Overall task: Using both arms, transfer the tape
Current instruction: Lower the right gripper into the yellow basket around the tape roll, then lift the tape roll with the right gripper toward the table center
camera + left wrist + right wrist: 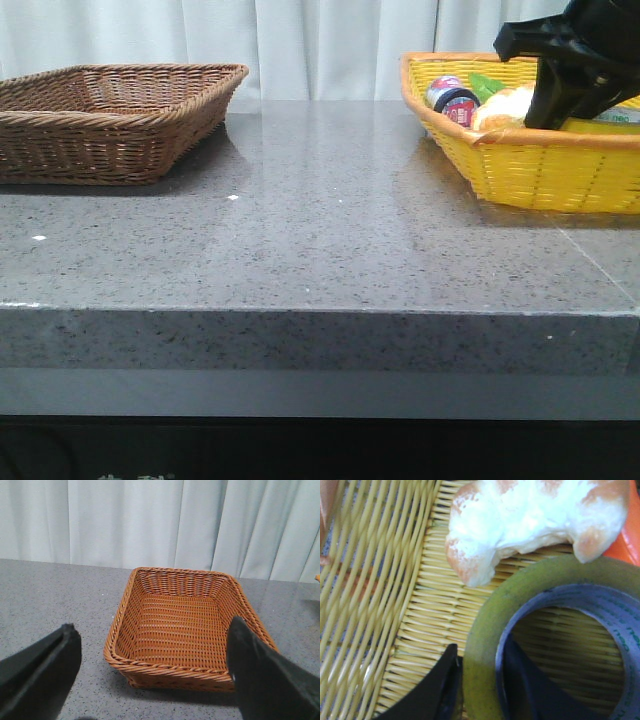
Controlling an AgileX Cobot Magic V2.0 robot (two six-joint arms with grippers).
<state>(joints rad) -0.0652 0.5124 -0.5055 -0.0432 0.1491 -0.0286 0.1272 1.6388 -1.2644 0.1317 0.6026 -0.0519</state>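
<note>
The tape (545, 577), a yellow-green translucent roll with a pale core and green lettering, lies in the yellow basket (370, 580). My right gripper (480, 652) is closed on the roll's wall, with one dark finger (442, 685) outside and the other inside the core. In the front view the right gripper (545, 115) reaches down into the yellow basket (540, 170) at the right, and the tape is partly visible there. My left gripper (152, 627) is open and empty, hovering before the brown wicker basket (175, 667). It is out of the front view.
The empty brown basket (110, 130) stands at the far left of the grey stone table (320, 230). The yellow basket also holds a white bun (505, 105) (530, 515), a dark-rimmed tin (455, 98) and a green packet (487, 85). A curtain hangs behind.
</note>
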